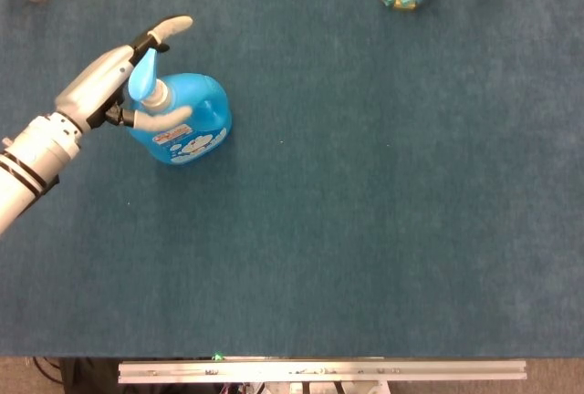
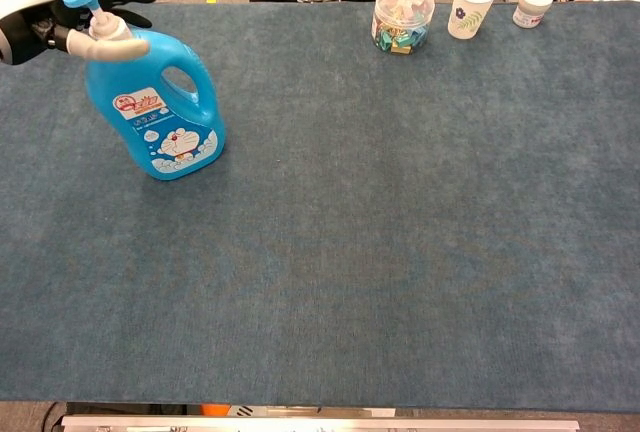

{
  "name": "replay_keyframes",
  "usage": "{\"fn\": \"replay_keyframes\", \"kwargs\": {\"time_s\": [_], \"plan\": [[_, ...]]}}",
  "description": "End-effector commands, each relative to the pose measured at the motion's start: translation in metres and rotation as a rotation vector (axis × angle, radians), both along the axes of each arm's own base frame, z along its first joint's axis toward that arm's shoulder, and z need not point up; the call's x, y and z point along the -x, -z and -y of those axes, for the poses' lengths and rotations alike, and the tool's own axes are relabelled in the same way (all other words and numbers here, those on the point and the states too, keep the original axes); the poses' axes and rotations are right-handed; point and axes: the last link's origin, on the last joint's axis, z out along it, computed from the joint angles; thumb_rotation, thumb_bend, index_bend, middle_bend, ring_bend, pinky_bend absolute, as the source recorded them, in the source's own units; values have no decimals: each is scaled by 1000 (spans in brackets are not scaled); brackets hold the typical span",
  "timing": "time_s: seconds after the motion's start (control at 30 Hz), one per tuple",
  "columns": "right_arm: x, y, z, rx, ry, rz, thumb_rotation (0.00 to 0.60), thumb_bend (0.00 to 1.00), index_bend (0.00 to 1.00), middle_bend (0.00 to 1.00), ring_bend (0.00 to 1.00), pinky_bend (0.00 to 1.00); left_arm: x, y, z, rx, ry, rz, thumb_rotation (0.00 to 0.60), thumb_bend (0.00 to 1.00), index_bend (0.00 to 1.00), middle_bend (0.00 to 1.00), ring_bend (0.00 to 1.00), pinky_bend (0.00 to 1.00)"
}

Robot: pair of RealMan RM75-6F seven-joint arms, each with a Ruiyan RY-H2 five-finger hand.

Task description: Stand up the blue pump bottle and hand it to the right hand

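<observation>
Standing upright at far left of the table [image 2: 400, 252]: blue pump bottle [image 2: 155, 102] | left hand [image 2: 75, 17] open around its neck under the pump, fingers not gripping | right hand nowhere on camera

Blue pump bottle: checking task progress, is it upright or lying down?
Upright: the blue pump bottle stands on its base, pump on top, left robot hand around its neck.
</observation>
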Motion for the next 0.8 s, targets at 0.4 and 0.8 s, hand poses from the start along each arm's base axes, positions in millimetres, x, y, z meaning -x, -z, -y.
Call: {"fn": "replay_keyframes", "kwargs": {"time_s": [0.4,0.8], "plan": [[-2,1,1,-7,-13,3,600,197,254,305,207,267,8,-11,9,36,-47,16,600,246,0,0,0,122],[-2,2,1,-12,-13,4,600,197,254,305,207,267,23,-13,16,52,-88,-22,599,246,0,0,0,122]]}}
